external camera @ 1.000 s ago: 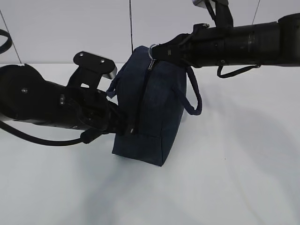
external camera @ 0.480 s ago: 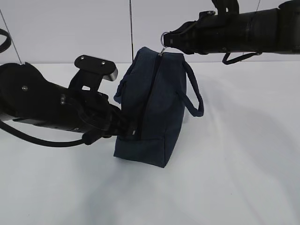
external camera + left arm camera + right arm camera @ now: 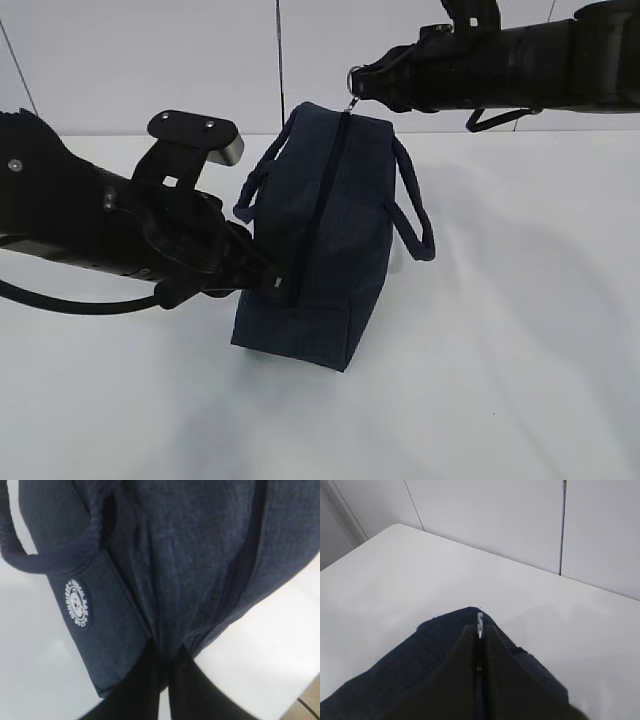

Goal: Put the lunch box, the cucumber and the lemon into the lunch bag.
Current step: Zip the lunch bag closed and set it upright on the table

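The dark navy lunch bag stands on end on the white table, its black zipper running down the side that faces me, with no gap showing. My left gripper is shut on the fabric at the bag's lower end, next to the round white logo. High at the bag's top corner, my right gripper is shut on the metal ring pull, with the bag below it. The lunch box, the cucumber and the lemon are out of view.
Two loop handles hang off the bag's sides. Bare white table lies in front and to the right. A pale panelled wall closes the far edge.
My right gripper has drawn back to the right with the ring pull. The bag's top followed, so it stands straighter. The left arm shifted slightly, still gripping.
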Controlling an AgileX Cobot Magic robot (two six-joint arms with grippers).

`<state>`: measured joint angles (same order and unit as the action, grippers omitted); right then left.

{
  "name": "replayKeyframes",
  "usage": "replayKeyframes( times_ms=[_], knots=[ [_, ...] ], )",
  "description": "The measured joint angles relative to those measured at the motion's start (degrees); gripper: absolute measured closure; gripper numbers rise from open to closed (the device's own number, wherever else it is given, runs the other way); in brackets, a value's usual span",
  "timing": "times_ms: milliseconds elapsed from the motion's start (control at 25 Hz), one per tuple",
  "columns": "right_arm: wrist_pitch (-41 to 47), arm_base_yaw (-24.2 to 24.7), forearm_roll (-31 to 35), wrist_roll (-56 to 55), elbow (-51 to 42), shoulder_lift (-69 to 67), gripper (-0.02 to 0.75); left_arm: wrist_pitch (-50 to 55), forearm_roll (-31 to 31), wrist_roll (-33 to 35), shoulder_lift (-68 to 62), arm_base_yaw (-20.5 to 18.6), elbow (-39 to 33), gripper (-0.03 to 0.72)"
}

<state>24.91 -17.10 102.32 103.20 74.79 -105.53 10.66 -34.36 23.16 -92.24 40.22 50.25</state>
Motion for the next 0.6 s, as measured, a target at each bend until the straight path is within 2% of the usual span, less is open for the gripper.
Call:
replayKeyframes(
  times_ms=[600],
  knots=[
    [-2.5,0.1,0.7,0.0,7.0,-8.2,0.731,5.8,-1.0,-1.3,1.4,0.0,0.0,0.695]
  ],
)
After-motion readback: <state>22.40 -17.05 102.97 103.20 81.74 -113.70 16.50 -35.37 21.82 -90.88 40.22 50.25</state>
